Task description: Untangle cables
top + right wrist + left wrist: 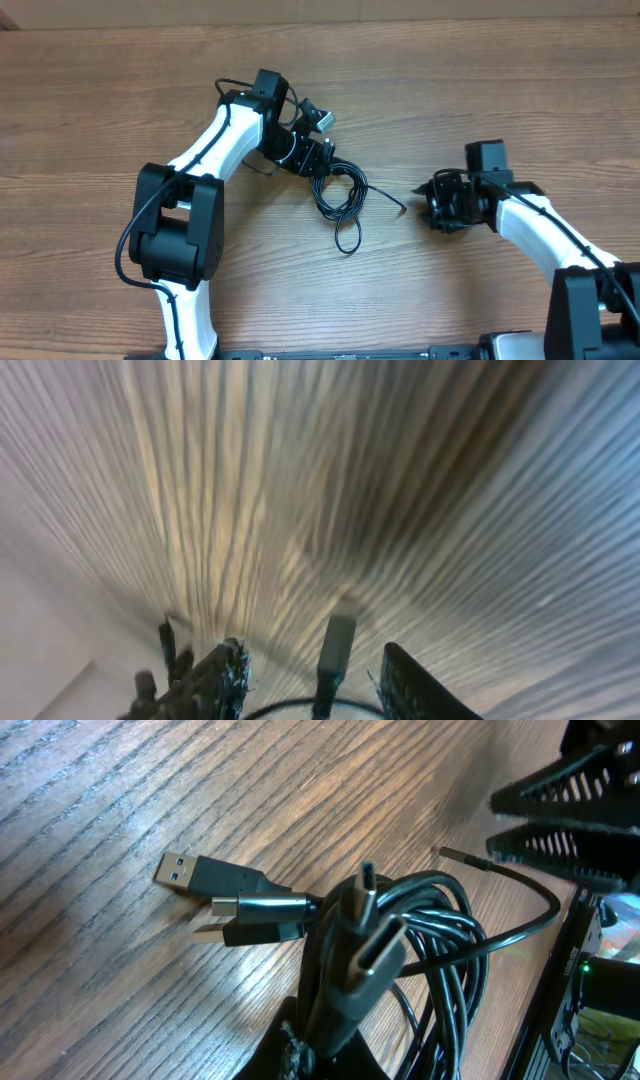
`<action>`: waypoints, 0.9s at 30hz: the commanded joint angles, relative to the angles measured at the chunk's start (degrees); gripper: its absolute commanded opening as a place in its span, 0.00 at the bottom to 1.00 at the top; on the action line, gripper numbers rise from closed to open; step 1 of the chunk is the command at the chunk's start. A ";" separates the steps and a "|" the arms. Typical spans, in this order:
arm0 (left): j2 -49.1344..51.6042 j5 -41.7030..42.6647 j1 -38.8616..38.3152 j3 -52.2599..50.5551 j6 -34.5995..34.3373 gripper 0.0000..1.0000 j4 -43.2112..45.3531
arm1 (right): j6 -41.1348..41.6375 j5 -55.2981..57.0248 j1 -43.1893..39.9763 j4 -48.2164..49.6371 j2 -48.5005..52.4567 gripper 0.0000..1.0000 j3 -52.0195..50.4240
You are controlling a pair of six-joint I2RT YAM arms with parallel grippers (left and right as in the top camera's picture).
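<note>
Cables (333,203) sit clamped in jaws of the sharply bent left arm (215,140).

Overhead, you see the cables (342,198) lying in a loose coil on the table (500,80), near its middle. The left gripper (322,160) sits at the coil's far-left edge, closed on the strands, with a cluster of plugs (322,118) just beyond it. One loose end (400,206) trails rightward from the coil, toward the right gripper (432,200), which stands apart. In the right wrist view, a plug (336,645) lies between that gripper's parted fingers (225,675).
</note>
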 commanded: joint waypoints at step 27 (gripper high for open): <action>-1.29 2.80 -0.81 1.49 -0.28 0.04 3.30 | -2.49 -6.99 16.44 6.10 -5.16 0.04 8.50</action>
